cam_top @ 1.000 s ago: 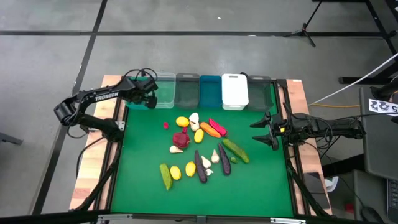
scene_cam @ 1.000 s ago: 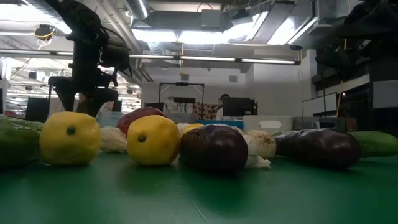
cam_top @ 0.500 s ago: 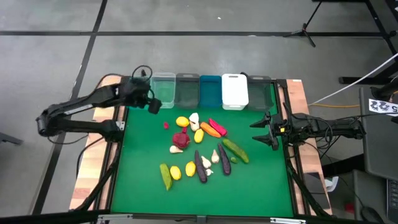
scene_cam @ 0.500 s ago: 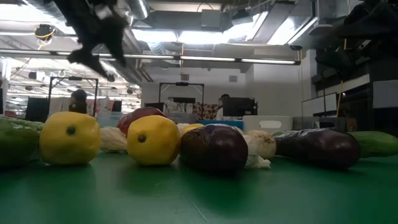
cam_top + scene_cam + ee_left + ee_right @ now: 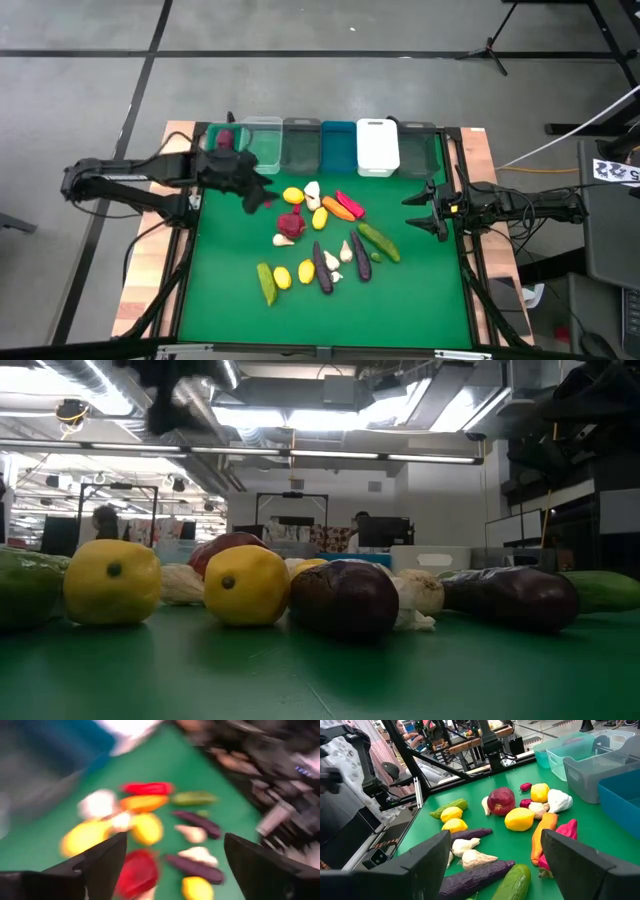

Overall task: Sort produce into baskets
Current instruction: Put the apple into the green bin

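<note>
The produce (image 5: 322,238) lies loose in the middle of the green mat: lemons (image 5: 245,584), a dark red beet (image 5: 501,800), a carrot (image 5: 543,834), eggplants (image 5: 470,881), cucumbers (image 5: 378,241), garlic and a red pepper (image 5: 146,788). The baskets (image 5: 300,146) stand in a row along the far edge. A dark red piece (image 5: 223,138) lies in the teal basket (image 5: 210,150) at the row's left end. My left gripper (image 5: 258,197) hovers open and empty above the mat, between that basket and the pile. My right gripper (image 5: 420,212) waits open at the right edge.
The white basket (image 5: 377,147) shows a flat top. The mat has a dark raised frame (image 5: 186,262) around it. Bare green mat (image 5: 420,300) spreads near the front edge and beside the pile. A person (image 5: 104,522) shows far off in the room.
My left gripper has come away from above the teal basket, toward the near edge and the produce pile. It has risen and tipped from pointing down toward a shallow forward slant. The arm has swung round. A dark red piece now shows in the teal basket.
</note>
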{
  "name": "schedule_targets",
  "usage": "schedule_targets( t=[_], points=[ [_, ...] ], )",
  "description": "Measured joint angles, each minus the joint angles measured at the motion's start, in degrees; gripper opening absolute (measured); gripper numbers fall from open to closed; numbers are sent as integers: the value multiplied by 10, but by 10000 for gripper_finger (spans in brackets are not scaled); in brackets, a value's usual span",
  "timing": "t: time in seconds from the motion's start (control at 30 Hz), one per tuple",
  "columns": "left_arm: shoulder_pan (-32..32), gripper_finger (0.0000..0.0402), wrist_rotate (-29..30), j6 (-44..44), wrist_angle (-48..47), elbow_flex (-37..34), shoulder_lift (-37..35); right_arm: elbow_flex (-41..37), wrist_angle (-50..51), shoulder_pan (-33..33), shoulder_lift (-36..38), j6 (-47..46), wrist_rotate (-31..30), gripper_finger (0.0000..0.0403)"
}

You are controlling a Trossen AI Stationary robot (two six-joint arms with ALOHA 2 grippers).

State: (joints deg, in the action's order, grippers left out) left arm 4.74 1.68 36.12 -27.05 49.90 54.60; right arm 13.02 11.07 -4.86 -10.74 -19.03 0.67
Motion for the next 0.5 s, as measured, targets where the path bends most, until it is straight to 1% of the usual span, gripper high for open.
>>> schedule_targets(
  t=[0.1,0.2,0.37,0.5],
  points=[
    [-53,329,9,-96,76,0,47,0,0,0,0,0,0,310],
    [-86,329,20,-158,87,0,107,0,0,0,0,-3,0,310],
    [-98,329,25,-186,65,0,195,0,0,0,0,-5,0,310],
    [-107,329,35,-229,71,0,244,0,0,0,0,-6,0,310]
  ],
)
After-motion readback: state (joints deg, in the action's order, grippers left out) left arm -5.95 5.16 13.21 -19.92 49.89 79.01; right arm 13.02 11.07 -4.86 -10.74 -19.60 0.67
